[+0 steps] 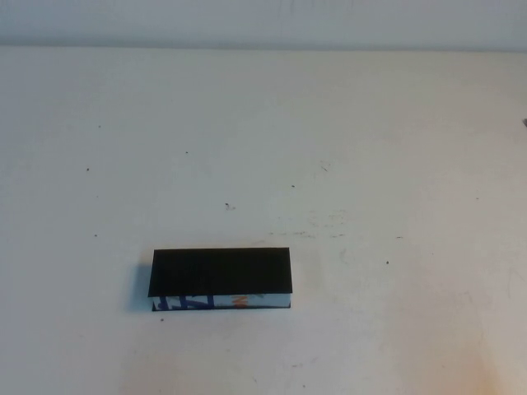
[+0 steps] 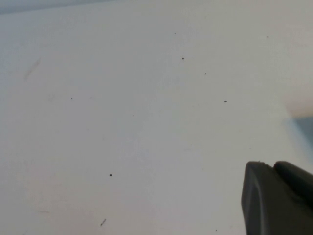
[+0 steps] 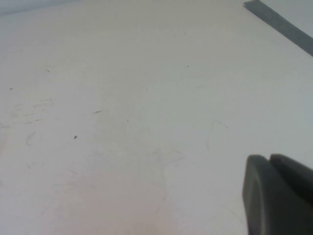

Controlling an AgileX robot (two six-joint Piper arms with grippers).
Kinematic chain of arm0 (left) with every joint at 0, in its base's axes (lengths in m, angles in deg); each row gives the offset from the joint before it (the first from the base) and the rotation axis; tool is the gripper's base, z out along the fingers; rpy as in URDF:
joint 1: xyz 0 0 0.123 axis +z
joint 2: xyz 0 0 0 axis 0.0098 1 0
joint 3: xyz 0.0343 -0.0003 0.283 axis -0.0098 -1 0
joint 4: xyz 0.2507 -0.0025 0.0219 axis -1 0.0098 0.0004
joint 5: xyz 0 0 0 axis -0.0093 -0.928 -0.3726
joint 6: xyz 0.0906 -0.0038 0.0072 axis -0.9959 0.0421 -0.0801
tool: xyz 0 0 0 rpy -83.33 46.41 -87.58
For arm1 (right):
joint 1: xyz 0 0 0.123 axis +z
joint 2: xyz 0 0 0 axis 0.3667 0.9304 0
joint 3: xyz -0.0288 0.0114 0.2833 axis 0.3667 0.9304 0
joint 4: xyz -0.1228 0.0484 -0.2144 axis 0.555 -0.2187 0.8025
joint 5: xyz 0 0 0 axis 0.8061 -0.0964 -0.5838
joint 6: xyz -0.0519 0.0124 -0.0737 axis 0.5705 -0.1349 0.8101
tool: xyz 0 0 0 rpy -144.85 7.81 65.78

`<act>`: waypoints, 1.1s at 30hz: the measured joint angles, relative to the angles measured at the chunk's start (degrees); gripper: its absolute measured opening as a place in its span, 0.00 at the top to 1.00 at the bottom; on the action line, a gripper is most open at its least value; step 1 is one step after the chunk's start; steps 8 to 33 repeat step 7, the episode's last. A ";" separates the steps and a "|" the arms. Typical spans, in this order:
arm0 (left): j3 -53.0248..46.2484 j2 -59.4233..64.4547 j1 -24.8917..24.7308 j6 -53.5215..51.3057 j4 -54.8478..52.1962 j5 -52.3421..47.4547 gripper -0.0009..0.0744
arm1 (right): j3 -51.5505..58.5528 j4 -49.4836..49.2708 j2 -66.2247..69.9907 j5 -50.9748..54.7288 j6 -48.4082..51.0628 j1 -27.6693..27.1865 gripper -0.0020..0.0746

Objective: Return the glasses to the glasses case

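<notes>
The glasses case (image 1: 221, 278) lies flat on the table, a long black rectangular box with its flap lid shut, long side running left to right. Its white front edge, printed with blue and orange marks, faces the robot. The glasses themselves are not visible. Neither wrist view shows the case, so it lies clear of both sets of jaws.

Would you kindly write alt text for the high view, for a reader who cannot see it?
A closed black glasses case with a white, blue-and-orange printed front edge lies alone on a speckled white table. No glasses are visible, and neither the left claw nor the right claw appears in this view.
</notes>
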 joint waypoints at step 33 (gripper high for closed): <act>0.00 0.00 0.00 0.09 0.00 0.00 0.99 | 0.00 0.00 0.00 0.00 0.00 0.00 0.99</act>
